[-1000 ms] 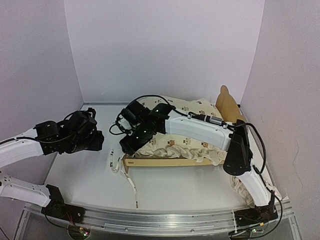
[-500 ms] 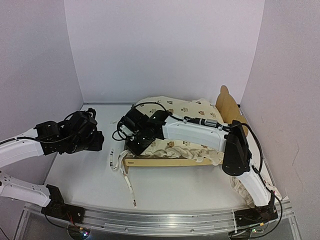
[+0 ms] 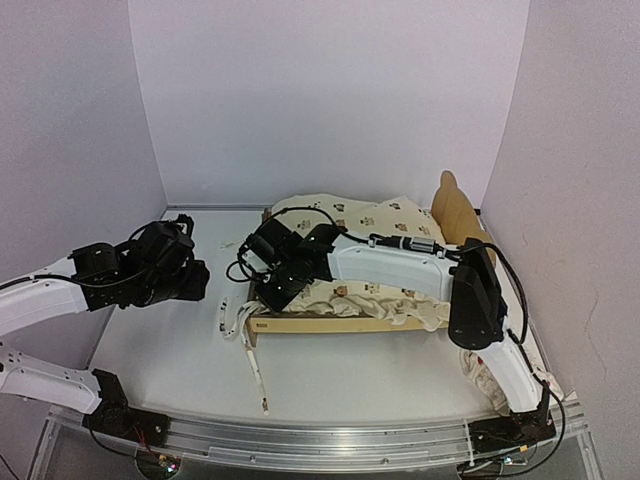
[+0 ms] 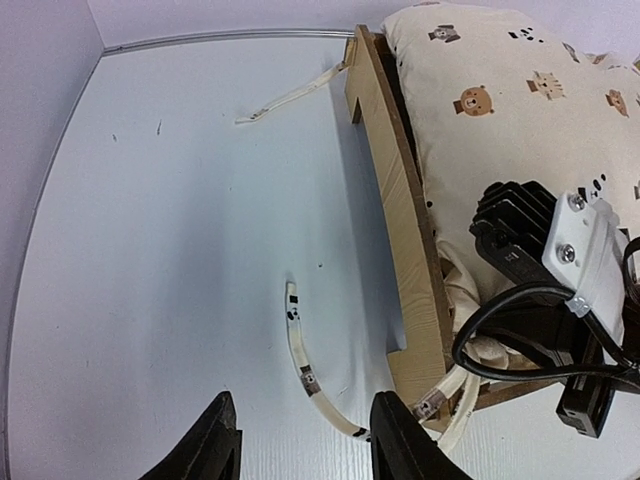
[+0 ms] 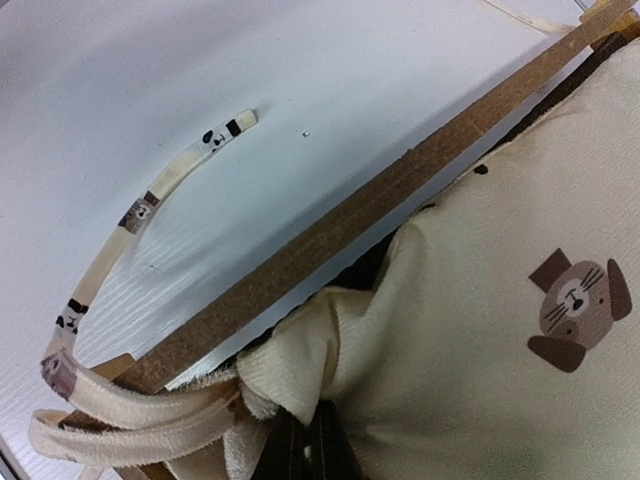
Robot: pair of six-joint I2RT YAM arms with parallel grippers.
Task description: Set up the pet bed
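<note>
Hidden stuff first. Pet bed (image 3: 330,323): its dark base is almost fully covered by the cushion (image 3: 372,214). We only get a dark sliver between rail and fabric in the right wrist view. The far side rail is buried under the cushion, so we can't see it. The right arm crosses the bed's left end in the top view and mostly blocks that end board. The left wrist view shows it better, as a plain plywood edge. A cream fabric lump (image 3: 474,368) by the right arm's base sits half behind the arm; we can't tell what it is.

Right gripper (image 5: 310,438): only the dark finger ends show at the bottom edge of its own camera. Its jaws are pinched narrow on a bunched corner of the cushion, at the bed's near-left corner.

Left gripper (image 4: 305,420): jaws wide, nothing between them, over bare desk (image 3: 170,340) just off the bed's left end, not touching it.

Bed itself: light plywood frame with a low near rail. The curvy scalloped headboard (image 3: 455,207) stands at the right end by the right wall. The bed sits on the desk right of centre, toward the back, long side toward the arm bases. The cushion is cream with small bear prints and a ruffled edge. It lies rumpled in the frame and spills over the near rail. Printed ties (image 3: 255,375) trail from the near-left corner onto the desk.
</note>
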